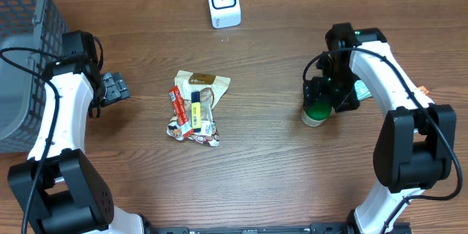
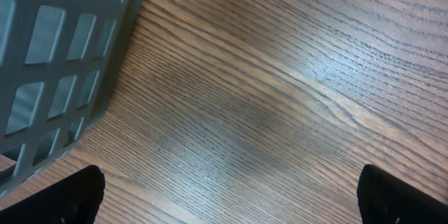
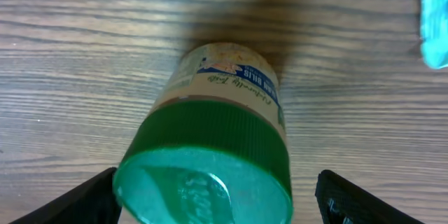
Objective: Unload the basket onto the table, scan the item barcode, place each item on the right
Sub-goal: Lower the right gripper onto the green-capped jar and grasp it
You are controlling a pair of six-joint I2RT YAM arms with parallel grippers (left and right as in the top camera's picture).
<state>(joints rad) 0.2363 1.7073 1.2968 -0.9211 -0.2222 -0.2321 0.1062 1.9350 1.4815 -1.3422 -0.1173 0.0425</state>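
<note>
**Right gripper open around the jar, left gripper empty by the basket**

The jar [image 1: 316, 111] stands lid up on the right side of the table [image 1: 270, 175], well apart from the scanner [image 1: 222, 1], which sits at the far edge near the middle. The right gripper [image 1: 327, 98] hangs directly above the jar. In the right wrist view its dark fingers [image 3: 77, 199] are spread wide, one on each side of the green lid [image 3: 203, 175]. On the right side, bare wood shows between finger and lid. On the left, the finger comes up right beside the lid's edge, and I cannot tell whether it touches. The gripper [image 3: 213, 203] is not clamped on the jar. Below the lid the jar's pale body carries a label [image 3: 234, 77] with a blue band of print, too small to read. A light blue thing [image 3: 435, 21] lies on the wood just to the far right of the jar, cut off by the edge of the view.

The left gripper [image 1: 115, 88] is on the left side of the table, near a grey basket [image 1: 22, 51] with a lattice wall. In the left wrist view its fingers [image 2: 66, 196] sit at the two lower corners, as wide apart as they show, with only bare wood between them, so this gripper [image 2: 238, 197] holds nothing. The basket wall [image 2: 63, 56] fills the upper left of that view.

A pile of snack packets [image 1: 196, 108] lies in the middle of the table, between the two arms and nearer than the scanner.
</note>
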